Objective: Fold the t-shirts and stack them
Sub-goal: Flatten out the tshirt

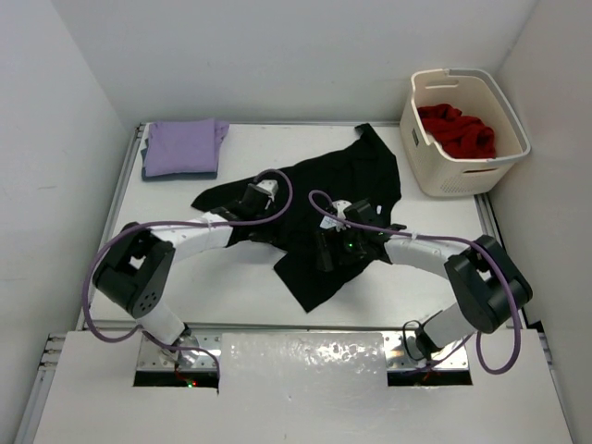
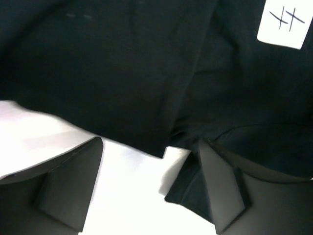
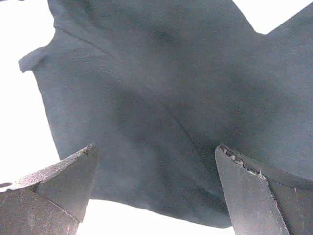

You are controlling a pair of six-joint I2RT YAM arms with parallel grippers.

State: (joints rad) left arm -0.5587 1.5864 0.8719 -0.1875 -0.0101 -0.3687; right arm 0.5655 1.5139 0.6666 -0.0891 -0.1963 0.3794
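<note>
There was the white table [image 1: 185, 296], and the black t-shirt [image 1: 342, 176] sprawled crumpled from its middle toward the far edge, not yet folded. The basket [image 1: 453, 176] sat at the far right corner, the red t-shirt [image 1: 458, 129] heaped inside. In the far left corner the lavender t-shirt [image 1: 185, 145] lay folded on a bluish t-shirt [image 1: 176, 173]. The left gripper [image 2: 150, 142] and right gripper [image 3: 156, 147] hung over the black cloth, jaws spread, grasping nothing. Two looked done, two left.

black shirt [image 1: 361, 171], partly hidden under right arm [image 1: 425, 248]

Black t-shirt [image 1: 351, 176] rumpled mid-table — lavender [image 1: 185, 146] folded far-left, red [image 1: 458, 129] in basket [image 1: 453, 178].
</note>
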